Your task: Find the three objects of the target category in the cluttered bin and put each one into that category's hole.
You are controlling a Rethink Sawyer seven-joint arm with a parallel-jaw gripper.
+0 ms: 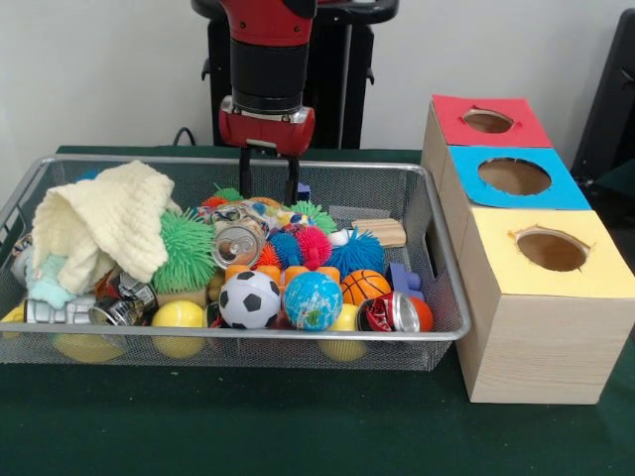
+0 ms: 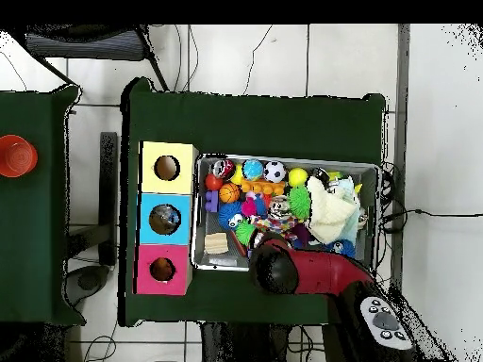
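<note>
- Hanging over the bin's (image 1: 437,332) far edge, the gripper (image 1: 268,178) has both black fingers (image 1: 244,171) pointing down at a slight tilt, parted with a clear gap, nothing between them.
- Its tips sit just above the pile near the far wall, roughly mid-length, over a can (image 1: 238,243) and the spiky balls (image 1: 314,245).
- Clutter fills the bin almost wall to wall; the only bare mesh shows in the far corner nearest the boxes, beside a wood block (image 1: 382,232).
- A cloth (image 1: 104,223) heaps up at the end away from the boxes, rising above the rim, with a green spiky ball (image 1: 187,250) pressed against it.
- Along the near wall lie a yellow ball (image 1: 179,315), soccer ball (image 1: 249,298), globe ball (image 1: 312,300), basketball (image 1: 364,286) and a red can (image 1: 395,312).
- Three boxes stand just beside the bin's short end, in a row: red hole (image 1: 487,121) farthest, blue hole (image 1: 514,177) in the middle, yellow hole (image 1: 552,250) nearest. All three openings are unobstructed.
- Green desk (image 1: 298,426) lies open in front of the bin.
- Which objects are the targets cannot be told.
</note>
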